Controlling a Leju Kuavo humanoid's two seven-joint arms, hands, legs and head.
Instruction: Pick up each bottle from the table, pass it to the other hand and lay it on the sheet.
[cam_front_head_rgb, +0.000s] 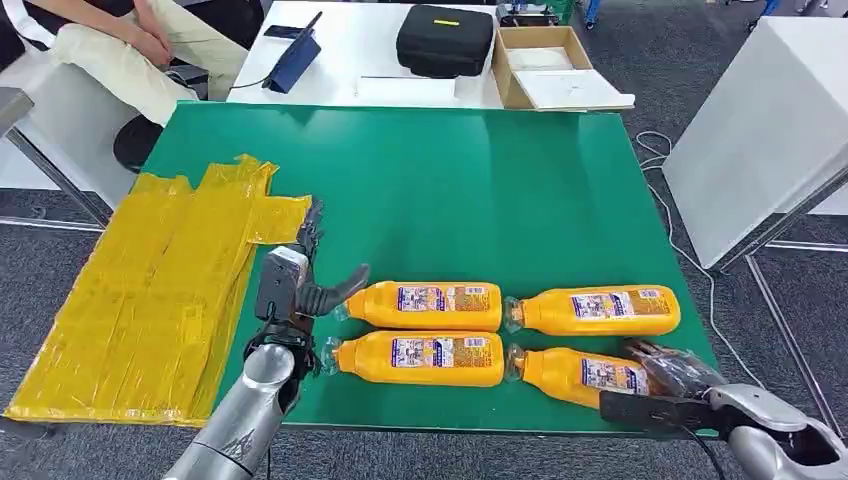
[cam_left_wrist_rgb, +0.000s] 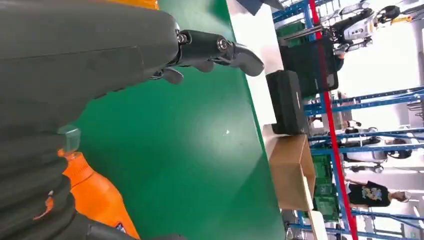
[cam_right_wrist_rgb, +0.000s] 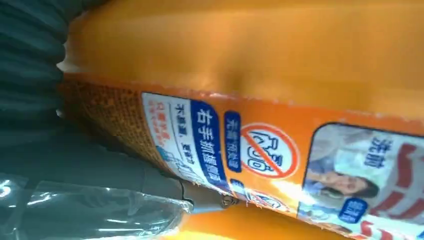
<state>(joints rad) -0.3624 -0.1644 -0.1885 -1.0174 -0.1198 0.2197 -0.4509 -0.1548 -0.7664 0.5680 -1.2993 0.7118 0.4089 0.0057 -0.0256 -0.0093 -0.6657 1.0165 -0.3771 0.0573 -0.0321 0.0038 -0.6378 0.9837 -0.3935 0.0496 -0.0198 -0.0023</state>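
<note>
1. Right wrist view: right hand (cam_right_wrist_rgb: 75, 190) lies against the near-right bottle (cam_right_wrist_rgb: 250, 125); whether its fingers have clamped, I cannot tell
2. Left hand (cam_front_head_rgb: 300, 285) waits with fingers apart, empty, at 9 o'clock of the four bottles, likely to receive the pass
3. Yellow sheet (cam_front_head_rgb: 150, 300) lies at 9 o'clock on the green table (cam_front_head_rgb: 450, 180), handy for the left hand

Head cam high, looks down on green table (cam_front_head_rgb: 450, 190); wrist cams close, share bottles.
</note>
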